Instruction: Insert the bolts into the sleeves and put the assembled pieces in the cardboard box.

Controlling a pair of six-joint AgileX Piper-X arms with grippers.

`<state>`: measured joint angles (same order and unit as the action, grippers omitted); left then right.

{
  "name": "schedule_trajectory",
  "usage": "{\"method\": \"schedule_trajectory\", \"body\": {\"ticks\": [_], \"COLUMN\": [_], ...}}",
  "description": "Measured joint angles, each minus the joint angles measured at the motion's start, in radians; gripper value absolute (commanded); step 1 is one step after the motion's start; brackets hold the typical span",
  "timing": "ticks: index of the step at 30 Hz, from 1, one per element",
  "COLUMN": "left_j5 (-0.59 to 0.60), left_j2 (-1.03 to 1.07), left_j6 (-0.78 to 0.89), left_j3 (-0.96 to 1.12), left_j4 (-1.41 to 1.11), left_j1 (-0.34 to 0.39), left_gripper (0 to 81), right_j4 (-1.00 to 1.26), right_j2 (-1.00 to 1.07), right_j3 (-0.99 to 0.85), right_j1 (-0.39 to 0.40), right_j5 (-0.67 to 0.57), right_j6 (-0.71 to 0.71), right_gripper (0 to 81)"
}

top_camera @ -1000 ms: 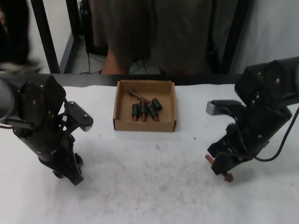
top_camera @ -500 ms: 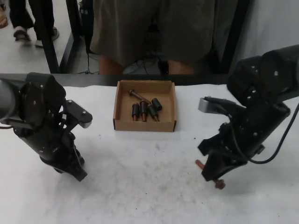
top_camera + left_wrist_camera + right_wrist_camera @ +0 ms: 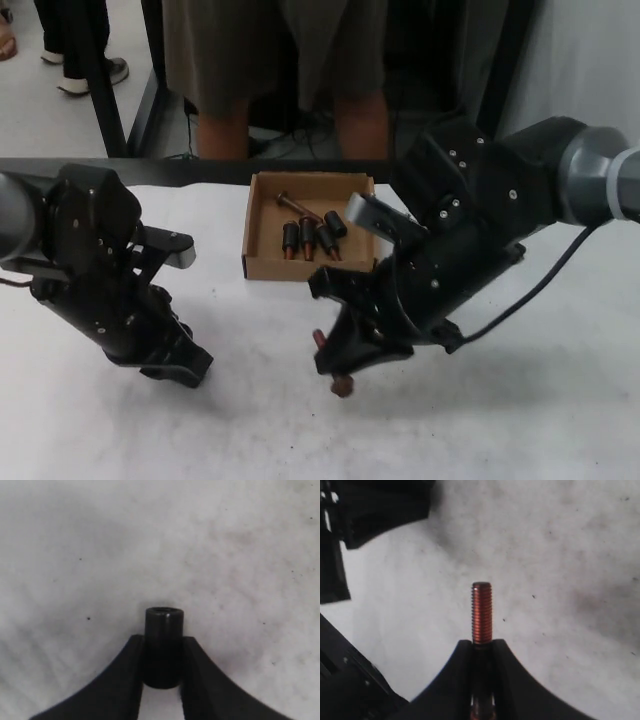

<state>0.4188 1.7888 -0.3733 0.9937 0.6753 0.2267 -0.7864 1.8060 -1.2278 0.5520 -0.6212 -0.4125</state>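
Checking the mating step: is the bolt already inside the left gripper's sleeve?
No, the sleeve has an empty top opening, and the bolt sits apart in the right gripper.

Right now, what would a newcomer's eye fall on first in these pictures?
The right gripper, mid-bench on the near side of the cardboard box, has its fingers shut on a copper bolt. To the left, the left gripper holds a black sleeve low over the white bench. The box already holds several assembled pieces.
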Motion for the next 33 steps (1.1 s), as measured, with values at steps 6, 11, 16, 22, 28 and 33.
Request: {"method": "schedule_trajectory", "body": {"ticks": [6,11,16,22,28,33], "left_j5": [0.01,0.01,0.009,-0.005,-0.048,-0.08], "left_j2": [-0.093,-0.231,-0.343,-0.518,-0.647,-0.755], "left_j6": [-0.039,-0.039,-0.039,-0.034,-0.032,-0.036], "left_j3": [-0.019,-0.127,-0.244,-0.403,-0.503,-0.574], "left_j4": [-0.032,-0.147,-0.252,-0.368,-0.439,-0.509], "left_j1": [0.0,0.0,0.0,0.002,0.018,0.092], "left_gripper": [0.8,0.8,0.8,0.8,0.8,0.8], "right_j4": [0.111,0.12,0.113,0.109,0.118,0.31], "right_j2": [0.0,0.0,-0.006,-0.053,-0.13,-0.273], "right_j3": [0.0,0.0,0.0,0.013,0.124,0.323], "right_j1": [0.004,0.004,0.004,0.004,0.004,0.004], "right_j5": [-0.01,-0.053,-0.084,-0.129,-0.161,-0.234], "right_j6": [-0.205,-0.229,-0.234,-0.235,-0.256,-0.403], "right_gripper": [0.2,0.2,0.2,0.2,0.2,0.2]}}
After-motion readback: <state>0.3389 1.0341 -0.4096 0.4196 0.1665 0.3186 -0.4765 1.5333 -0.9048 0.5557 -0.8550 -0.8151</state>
